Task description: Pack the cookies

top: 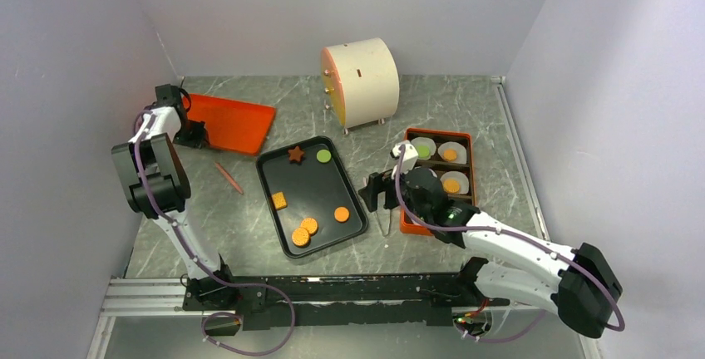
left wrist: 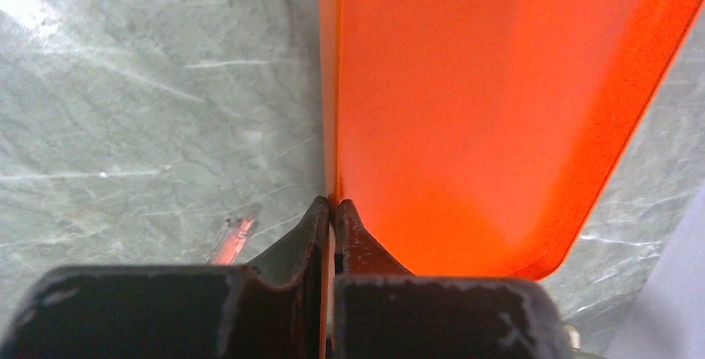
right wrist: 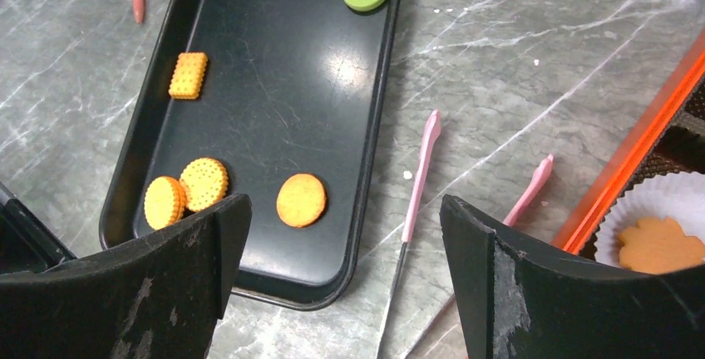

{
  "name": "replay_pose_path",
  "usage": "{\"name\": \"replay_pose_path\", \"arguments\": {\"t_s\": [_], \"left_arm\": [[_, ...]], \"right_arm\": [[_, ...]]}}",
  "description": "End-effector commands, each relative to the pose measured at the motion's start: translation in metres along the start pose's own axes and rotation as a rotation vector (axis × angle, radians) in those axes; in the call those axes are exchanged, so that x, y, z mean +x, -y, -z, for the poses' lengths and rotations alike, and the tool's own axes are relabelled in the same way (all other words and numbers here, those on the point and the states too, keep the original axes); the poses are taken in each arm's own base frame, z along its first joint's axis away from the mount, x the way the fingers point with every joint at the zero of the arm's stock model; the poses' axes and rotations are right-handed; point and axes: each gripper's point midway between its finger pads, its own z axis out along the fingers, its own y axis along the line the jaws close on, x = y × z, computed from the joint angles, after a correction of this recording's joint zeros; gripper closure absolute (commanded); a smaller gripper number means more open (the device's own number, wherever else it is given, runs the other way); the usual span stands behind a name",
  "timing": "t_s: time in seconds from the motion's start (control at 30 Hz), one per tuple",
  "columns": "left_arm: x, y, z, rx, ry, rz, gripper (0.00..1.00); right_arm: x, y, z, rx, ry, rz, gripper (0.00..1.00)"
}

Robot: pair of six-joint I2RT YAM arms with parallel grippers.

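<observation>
Several cookies lie on the black tray (top: 314,186): a brown star (top: 295,154), a green round (top: 323,156), an orange square (top: 279,201) and three orange rounds (top: 304,231). The orange box (top: 437,132) at the right holds white liners, at least four of them with cookies (top: 450,154) in them. My right gripper (top: 378,193) hangs open between tray and box, nothing between its fingers; its wrist view shows the gripper (right wrist: 345,209) above the tongs just right of the tray. At the back left my left gripper (left wrist: 333,206) is shut on the edge of the orange lid (top: 239,123).
Pink-handled tongs (right wrist: 421,172) lie on the table between tray and box, under my right gripper. A thin reddish stick (top: 229,177) lies left of the tray. A white drum-shaped object (top: 360,82) stands at the back centre. Walls close in on three sides.
</observation>
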Motion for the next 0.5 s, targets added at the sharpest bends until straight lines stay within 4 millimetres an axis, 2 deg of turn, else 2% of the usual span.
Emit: {"name": "replay_pose_path", "arguments": {"t_s": [0.0, 0.07, 0.2, 0.47], "left_arm": [[-0.02, 0.035, 0.005, 0.098, 0.032, 0.011, 0.95], [-0.014, 0.037, 0.0, 0.103, 0.001, 0.015, 0.95], [-0.003, 0.042, 0.007, 0.161, -0.051, 0.024, 0.95], [0.018, 0.046, 0.053, 0.3, -0.123, 0.049, 0.95]], "right_arm": [[-0.033, -0.018, -0.003, -0.051, 0.08, -0.026, 0.11], [-0.035, -0.018, -0.004, -0.049, 0.076, -0.022, 0.11], [-0.04, -0.022, -0.006, -0.061, 0.082, -0.022, 0.11], [-0.046, -0.038, -0.025, -0.105, 0.082, -0.125, 0.11]]}}
